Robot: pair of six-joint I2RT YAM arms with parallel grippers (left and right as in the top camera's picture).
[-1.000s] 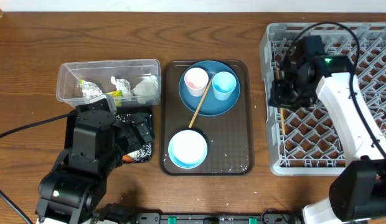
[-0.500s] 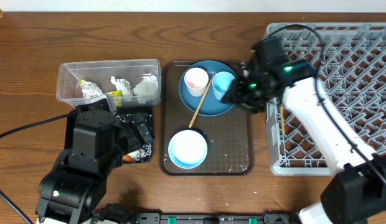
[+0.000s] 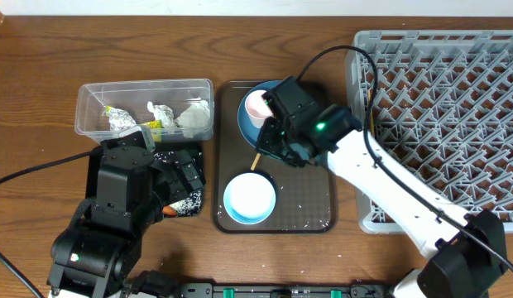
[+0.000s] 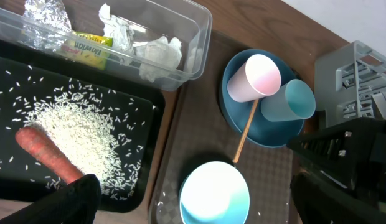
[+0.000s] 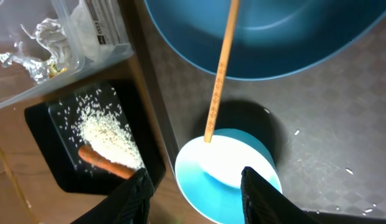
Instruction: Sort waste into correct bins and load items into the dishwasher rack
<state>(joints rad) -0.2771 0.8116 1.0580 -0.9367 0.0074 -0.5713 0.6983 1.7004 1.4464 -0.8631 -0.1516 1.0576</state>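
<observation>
Right gripper (image 5: 194,180) hung open, empty, low in frame; closing off-centre could flick the thin chopstick (image 5: 219,68) away.

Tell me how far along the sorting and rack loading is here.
Waste looks sorted: napkins and wrapper lie in the clear tub, rice and carrot in the black tray. In hand: the right gripper, open, hangs over the chopstick lying across plate and bowl. Left: plate, pink cup, blue cup, bowl and chopstick all sit on the brown tray, not in the rack.
</observation>
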